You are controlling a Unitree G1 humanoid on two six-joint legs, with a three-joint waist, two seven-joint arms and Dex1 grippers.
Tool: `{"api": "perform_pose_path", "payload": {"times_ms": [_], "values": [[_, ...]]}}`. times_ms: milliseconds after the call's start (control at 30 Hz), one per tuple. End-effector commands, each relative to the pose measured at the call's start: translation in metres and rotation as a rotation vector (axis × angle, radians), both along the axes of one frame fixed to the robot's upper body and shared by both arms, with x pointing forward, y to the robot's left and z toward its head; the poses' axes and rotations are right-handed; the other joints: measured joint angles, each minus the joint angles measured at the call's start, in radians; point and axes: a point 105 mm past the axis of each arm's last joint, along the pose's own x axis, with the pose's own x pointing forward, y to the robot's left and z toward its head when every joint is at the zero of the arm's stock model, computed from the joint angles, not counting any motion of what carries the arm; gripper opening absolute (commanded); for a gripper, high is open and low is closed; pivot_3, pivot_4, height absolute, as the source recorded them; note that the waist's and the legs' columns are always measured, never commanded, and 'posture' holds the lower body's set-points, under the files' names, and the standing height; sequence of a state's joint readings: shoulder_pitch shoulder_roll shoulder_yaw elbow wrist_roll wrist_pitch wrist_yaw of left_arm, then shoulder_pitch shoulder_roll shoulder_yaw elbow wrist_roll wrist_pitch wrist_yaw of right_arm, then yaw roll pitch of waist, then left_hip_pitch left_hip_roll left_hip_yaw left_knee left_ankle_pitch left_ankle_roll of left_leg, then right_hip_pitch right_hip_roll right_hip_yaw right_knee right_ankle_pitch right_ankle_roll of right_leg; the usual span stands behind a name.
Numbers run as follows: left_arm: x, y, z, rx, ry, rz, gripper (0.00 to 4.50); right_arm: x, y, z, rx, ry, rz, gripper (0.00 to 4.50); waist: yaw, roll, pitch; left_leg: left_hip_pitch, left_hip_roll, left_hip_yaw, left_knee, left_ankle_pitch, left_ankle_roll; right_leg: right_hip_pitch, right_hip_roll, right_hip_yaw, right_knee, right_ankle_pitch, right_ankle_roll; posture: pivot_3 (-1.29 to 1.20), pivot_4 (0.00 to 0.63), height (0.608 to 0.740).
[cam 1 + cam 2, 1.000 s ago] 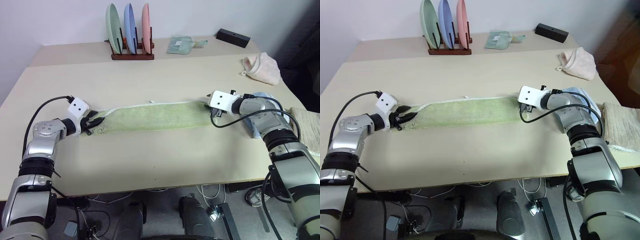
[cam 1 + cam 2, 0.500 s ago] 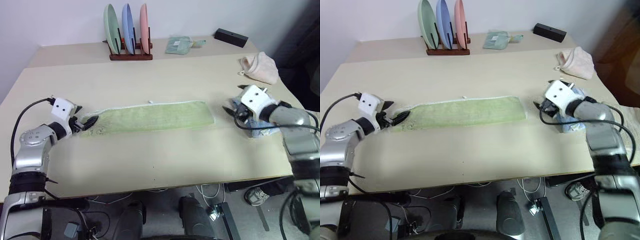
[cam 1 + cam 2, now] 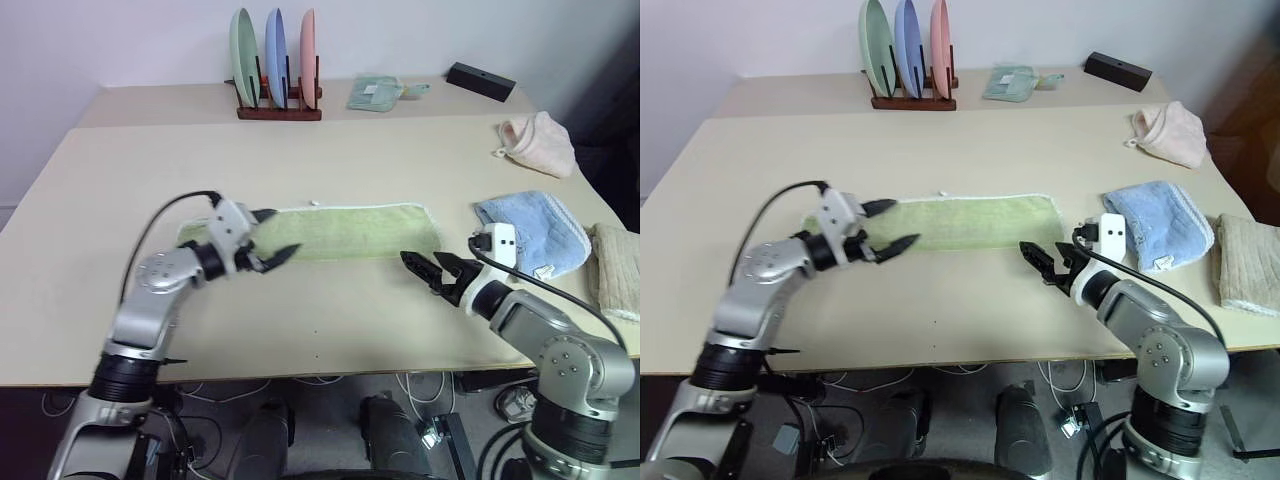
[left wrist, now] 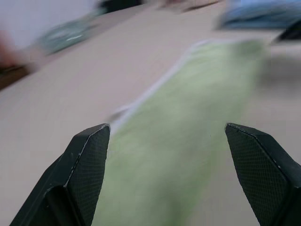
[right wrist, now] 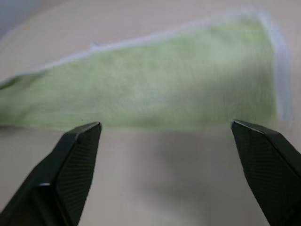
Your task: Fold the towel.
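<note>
Towel (image 3: 345, 230) lies flat mid-table as a long narrow green strip, already folded lengthwise by the look of it, white edging along its far side. Nothing holds it.

What changed: a second ago both grippers sat at the strip's two ends — now both have let go and pulled off. Left gripper (image 3: 267, 239) has swung in from the left end and hovers over the left part of the strip, jaws spread wide, empty. Right gripper (image 3: 428, 270) has drawn back off the right end and sits just in front of the towel's near right corner, jaws also wide, nothing between them; its wrist view looks across the strip from the near side.

The strip seems to lie as it did, so the release was clean.

Reading: the lengthwise fold looks done and set down. Likely next is a re-grasp for the crosswise fold — one end over the other.

Blue towel (image 3: 532, 229) and pink cloth (image 3: 538, 141) sit well clear on the right.
</note>
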State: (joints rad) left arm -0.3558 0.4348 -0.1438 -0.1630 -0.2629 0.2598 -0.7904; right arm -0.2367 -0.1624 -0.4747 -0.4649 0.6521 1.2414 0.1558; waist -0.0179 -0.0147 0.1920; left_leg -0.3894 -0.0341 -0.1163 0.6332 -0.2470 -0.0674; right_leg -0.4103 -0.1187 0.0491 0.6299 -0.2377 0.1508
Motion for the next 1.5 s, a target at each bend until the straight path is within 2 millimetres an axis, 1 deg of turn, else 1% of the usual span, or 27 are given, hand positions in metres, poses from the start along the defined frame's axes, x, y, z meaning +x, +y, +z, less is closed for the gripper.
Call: {"api": "perform_pose_path", "payload": {"times_ms": [33,100,233,267,333,433,500,533,567,600,667,733,833,900,933,1000,1033,1100,1133,1200,1267,1333,1367,1433,1500], "values": [[-0.024,-0.036,0.004,0.019,-0.048,-0.168,4.01,0.008,-0.007,0.001,0.072,0.027,-0.121,4.47,-0.002,0.000,0.000,0.000,0.000,0.000,0.000,0.000,0.000,0.000,0.000,0.000,0.000,0.000,0.000,0.00,0.150,0.740],[-0.029,-0.044,0.000,0.025,-0.041,-0.204,4.01,0.013,-0.008,-0.001,0.114,0.046,-0.162,4.47,-0.003,0.002,-0.001,0.000,0.000,0.000,-0.001,0.000,0.000,-0.001,0.000,0.000,0.000,0.000,0.000,0.00,0.150,0.740],[-0.031,-0.051,-0.003,0.002,0.002,-0.226,4.01,0.027,-0.014,-0.005,0.182,0.074,-0.242,4.47,-0.003,0.002,-0.001,0.000,0.000,0.000,-0.001,0.000,0.000,0.000,0.000,0.000,0.000,0.000,0.000,0.00,0.150,0.740],[-0.031,-0.052,-0.005,-0.001,0.012,-0.225,4.01,0.033,-0.016,-0.005,0.207,0.076,-0.262,4.23,-0.004,0.002,-0.001,0.000,0.000,0.000,-0.001,0.000,0.000,0.000,0.000,0.000,0.000,0.000,0.000,0.00,0.150,0.740],[-0.029,-0.051,-0.006,-0.007,0.024,-0.208,4.01,0.042,-0.017,-0.005,0.233,0.078,-0.281,3.66,-0.004,0.002,-0.001,0.001,0.000,0.000,-0.001,0.000,0.000,0.000,0.000,0.000,0.000,0.000,0.000,0.00,0.150,0.740],[-0.026,-0.047,-0.007,-0.013,0.039,-0.165,4.01,0.050,-0.017,-0.003,0.241,0.074,-0.289,2.10,-0.005,0.003,-0.001,0.001,0.000,0.000,-0.001,0.000,0.000,0.000,0.000,0.000,0.000,0.000,0.000,0.00,0.150,0.740],[-0.023,-0.041,-0.009,-0.011,0.044,-0.127,4.01,0.054,-0.017,-0.002,0.251,0.069,-0.297,1.20,-0.009,0.003,-0.001,0.001,0.000,0.000,-0.002,0.000,0.000,0.000,0.000,0.000,0.000,0.000,0.000,0.00,0.150,0.740],[-0.021,-0.038,-0.011,-0.007,0.048,-0.100,4.01,0.056,-0.018,-0.001,0.256,0.063,-0.303,0.59,-0.010,0.003,-0.001,0.001,0.000,0.000,-0.002,0.000,0.000,0.000,0.000,0.000,0.000,0.000,0.000,0.00,0.150,0.740],[-0.019,-0.035,-0.013,-0.004,0.048,-0.075,4.01,0.057,-0.020,0.000,0.260,0.057,-0.310,0.15,-0.015,0.003,-0.001,0.001,0.000,0.000,-0.002,0.000,0.000,0.000,0.000,0.000,0.000,0.000,0.000,0.00,0.150,0.740],[-0.017,-0.031,-0.014,-0.003,0.049,-0.049,4.01,0.056,-0.024,0.003,0.254,0.046,-0.324,0.06,-0.018,0.003,-0.001,0.001,0.000,0.000,-0.002,0.000,0.000,0.000,0.000,0.000,0.000,0.000,0.000,0.00,0.150,0.740],[-0.014,-0.025,-0.016,-0.001,0.051,-0.006,4.01,0.052,-0.037,0.011,0.230,0.015,-0.353,0.06,-0.018,0.003,-0.001,0.001,0.000,0.000,-0.002,0.000,0.000,0.000,0.000,0.000,0.000,0.000,0.000,0.00,0.150,0.740],[-0.013,-0.020,-0.018,0.001,0.050,0.027,4.01,0.043,-0.055,0.020,0.165,-0.023,-0.376,0.06,-0.014,0.004,-0.001,0.000,0.000,0.000,-0.002,0.000,0.000,0.000,0.000,0.000,0.000,0.000,0.000,0.00,0.150,0.740],[-0.009,-0.012,-0.020,0.006,0.052,0.075,4.01,0.028,-0.077,0.044,0.029,-0.104,-0.359,0.06,-0.013,0.004,-0.001,-0.001,0.000,0.000,-0.002,0.000,0.000,-0.001,0.000,0.000,-0.002,0.000,0.000,0.00,0.150,0.740],[-0.005,-0.008,-0.021,0.000,0.056,0.099,4.01,0.021,-0.084,0.060,-0.077,-0.149,-0.322,0.06,-0.013,0.004,-0.001,-0.001,0.000,0.000,-0.002,0.000,0.001,-0.001,0.000,0.000,-0.002,0.000,0.000,0.00,0.150,0.740],[-0.004,-0.006,-0.021,-0.005,0.058,0.106,4.01,0.020,-0.085,0.066,-0.116,-0.168,-0.299,0.06,-0.016,0.004,-0.001,-0.001,0.000,0.000,-0.002,0.000,0.001,0.000,0.000,0.000,-0.002,0.000,0.000,0.00,0.150,0.740],[-0.001,-0.005,-0.020,-0.011,0.060,0.116,4.01,0.020,-0.075,0.080,-0.206,-0.209,-0.220,0.06,-0.027,0.004,-0.001,0.000,0.000,0.000,-0.002,0.000,0.001,0.000,0.000,0.000,-0.002,0.000,0.000,0.00,0.150,0.740],[0.001,-0.005,-0.020,-0.011,0.057,0.120,4.01,0.021,-0.068,0.083,-0.245,-0.221,-0.178,0.06,-0.029,0.004,-0.001,0.000,0.000,0.000,-0.002,0.000,0.001,0.000,0.001,0.000,-0.002,-0.001,0.000,0.00,0.150,0.740],[0.005,-0.005,-0.019,-0.010,0.048,0.125,4.01,0.025,-0.044,0.084,-0.340,-0.235,-0.056,0.06,-0.031,0.004,-0.001,0.001,0.001,0.000,-0.003,0.000,0.001,0.000,0.001,0.000,-0.001,-0.001,0.000,0.00,0.150,0.740],[0.007,-0.006,-0.018,-0.010,0.044,0.126,4.01,0.025,-0.026,0.082,-0.399,-0.240,0.029,0.06,-0.030,0.004,-0.001,0.001,0.001,0.000,-0.003,0.000,0.001,0.000,0.001,0.000,-0.001,-0.001,0.000,0.00,0.150,0.740],[0.009,-0.007,-0.017,-0.013,0.038,0.129,4.01,0.025,0.001,0.074,-0.484,-0.246,0.159,0.06,-0.026,0.004,-0.001,0.000,0.001,0.000,-0.002,0.000,0.001,0.000,0.001,0.000,-0.002,-0.001,0.000,0.00,0.150,0.740],[0.012,-0.006,-0.016,-0.019,0.033,0.137,4.01,0.028,0.024,0.065,-0.514,-0.245,0.246,0.06,-0.024,0.004,-0.001,-0.001,0.001,0.000,-0.002,0.000,0.001,0.000,0.001,0.000,-0.003,-0.001,0.000,0.00,0.150,0.740],[0.013,-0.005,-0.015,-0.022,0.027,0.145,4.01,0.032,0.048,0.048,-0.573,-0.232,0.329,0.06,-0.022,0.004,-0.001,-0.001,0.001,0.000,-0.002,0.000,0.001,0.000,0.001,0.000,-0.004,-0.001,0.000,0.00,0.150,0.740],[0.013,-0.005,-0.015,-0.023,0.024,0.151,4.01,0.032,0.058,0.041,-0.573,-0.223,0.360,0.06,-0.021,0.004,-0.001,-0.001,0.001,0.000,-0.002,0.000,0.001,0.000,0.001,0.000,-0.005,-0.001,0.000,0.00,0.150,0.740],[0.013,-0.003,-0.015,-0.028,0.018,0.165,4.01,0.031,0.071,0.029,-0.596,-0.212,0.409,0.06,-0.019,0.003,-0.001,-0.002,0.001,0.000,-0.002,0.000,0.001,0.000,0.001,-0.001,-0.005,0.000,0.000,0.00,0.150,0.740],[0.013,-0.001,-0.014,-0.037,0.019,0.185,4.01,0.032,0.075,0.019,-0.630,-0.201,0.427,0.06,-0.017,0.003,-0.001,-0.002,0.001,0.000,-0.002,0.000,0.001,0.000,0.001,-0.001,-0.005,0.000,0.000,0.00,0.150,0.740]]}}
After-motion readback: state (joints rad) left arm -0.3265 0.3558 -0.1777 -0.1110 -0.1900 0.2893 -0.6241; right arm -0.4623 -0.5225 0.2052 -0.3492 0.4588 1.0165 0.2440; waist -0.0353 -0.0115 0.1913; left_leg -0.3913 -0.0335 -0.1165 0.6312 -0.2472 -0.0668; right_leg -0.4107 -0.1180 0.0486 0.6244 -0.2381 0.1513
